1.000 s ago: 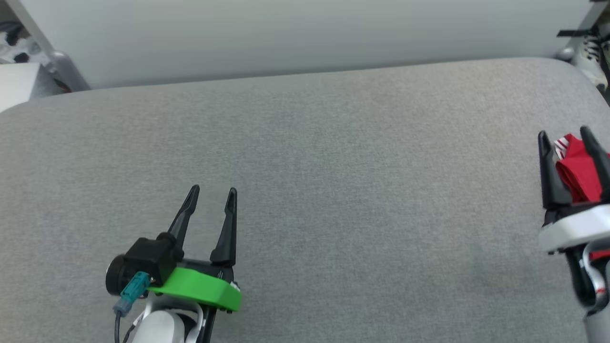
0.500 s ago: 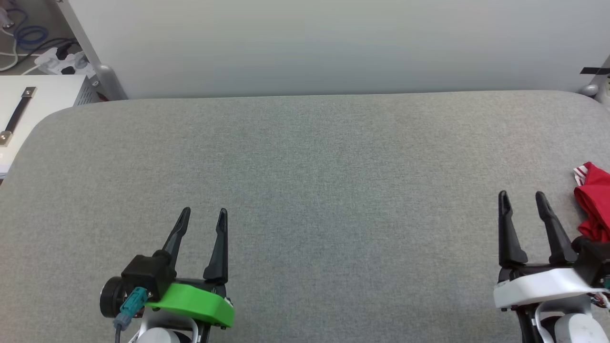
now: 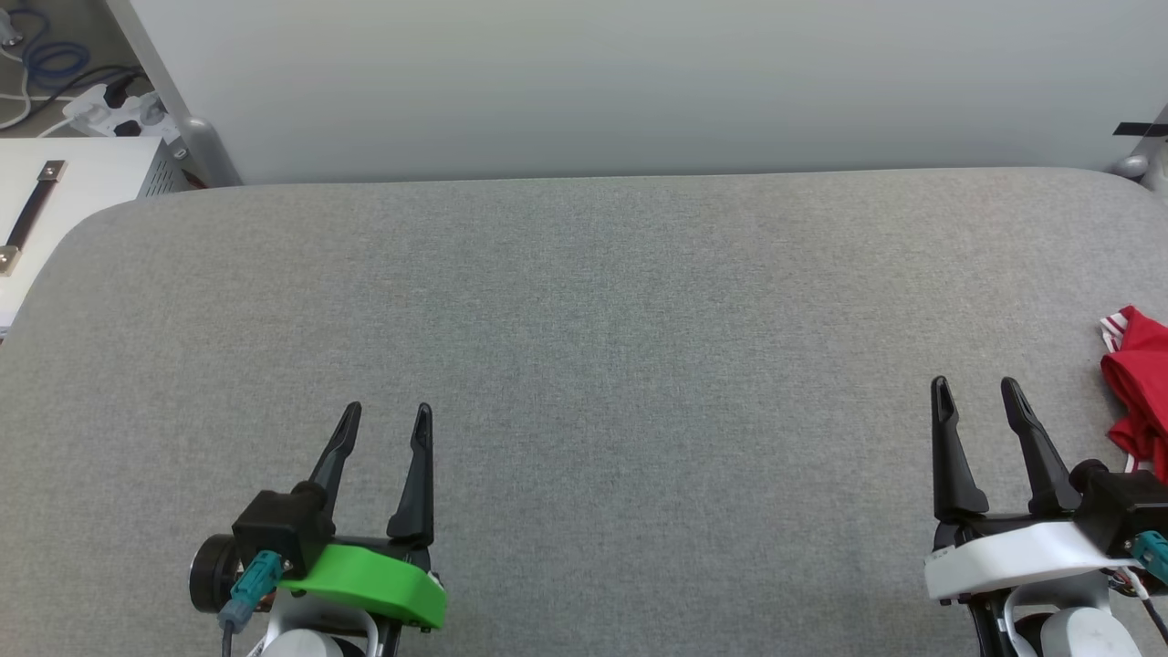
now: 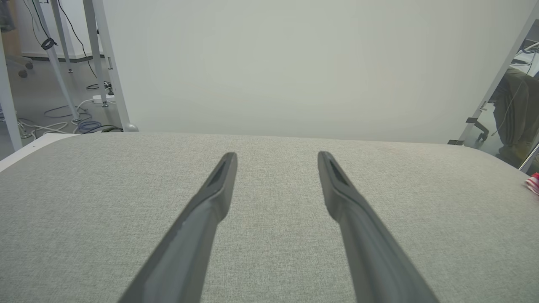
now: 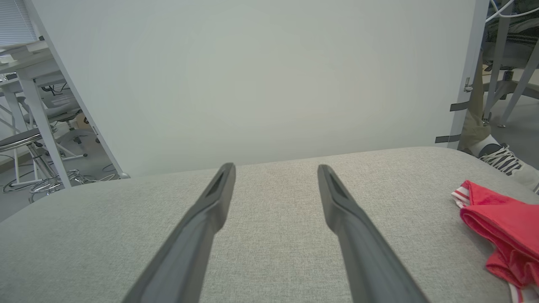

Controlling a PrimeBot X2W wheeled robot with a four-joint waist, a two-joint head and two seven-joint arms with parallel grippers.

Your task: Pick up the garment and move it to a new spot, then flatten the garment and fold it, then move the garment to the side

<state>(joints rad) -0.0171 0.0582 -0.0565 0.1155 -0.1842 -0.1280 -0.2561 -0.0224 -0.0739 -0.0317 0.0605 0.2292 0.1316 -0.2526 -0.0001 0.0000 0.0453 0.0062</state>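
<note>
Grey woven fabric covers the broad padded table (image 3: 584, 301), which ends at a pale blank panel (image 3: 620, 82) along its far edge. Both arms rest low over the near side. The left gripper (image 3: 388, 411) and the right gripper (image 3: 975, 385) each have their fingers spread and nothing between them. The garment (image 3: 1141, 383) lies on the table's right end, just to the outer right of the right gripper and clear of its fingers. It is a bunched red heap cut off by the head view's edge. Its long axis runs far to near, roughly parallel to the fingers, with the white-striped trim at the far end.
</note>
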